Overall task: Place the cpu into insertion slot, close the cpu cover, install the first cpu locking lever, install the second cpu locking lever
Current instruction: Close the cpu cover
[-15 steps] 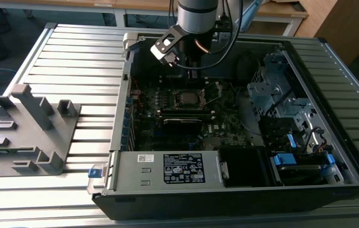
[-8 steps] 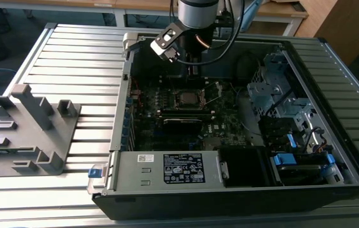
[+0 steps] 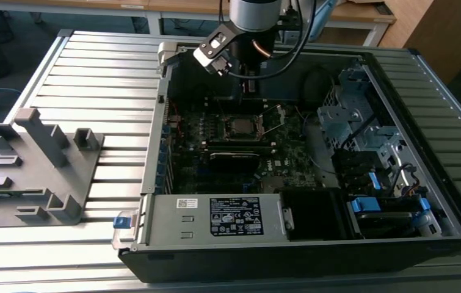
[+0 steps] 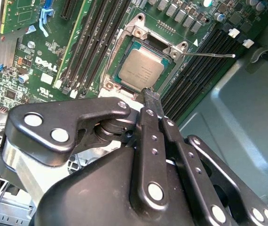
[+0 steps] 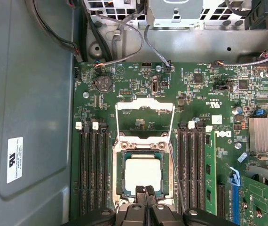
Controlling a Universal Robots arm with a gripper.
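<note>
The cpu [image 5: 143, 173] lies flat in the insertion slot [image 5: 120, 176], its dull grey top showing in both wrist views [image 4: 143, 70]. The cpu cover [image 5: 145, 104], a thin silver frame, is swung open away from the socket. A thin wire locking lever [image 4: 209, 55] sticks out unlatched beside the socket. My gripper [image 5: 146, 190] is shut with nothing between its fingers, its tips [image 4: 151, 95] close over the cpu's near edge. In the exterior view the arm [image 3: 251, 43] hangs over the open case, above the socket [image 3: 241, 127].
Black memory slots [image 5: 92, 174] flank the socket on both sides. A finned heat sink [image 5: 265, 134] and a card [image 5: 261, 197] sit nearby. Cables [image 5: 120, 28] run along the case wall. A grey fixture [image 3: 35, 165] stands on the slatted table at the exterior view's left.
</note>
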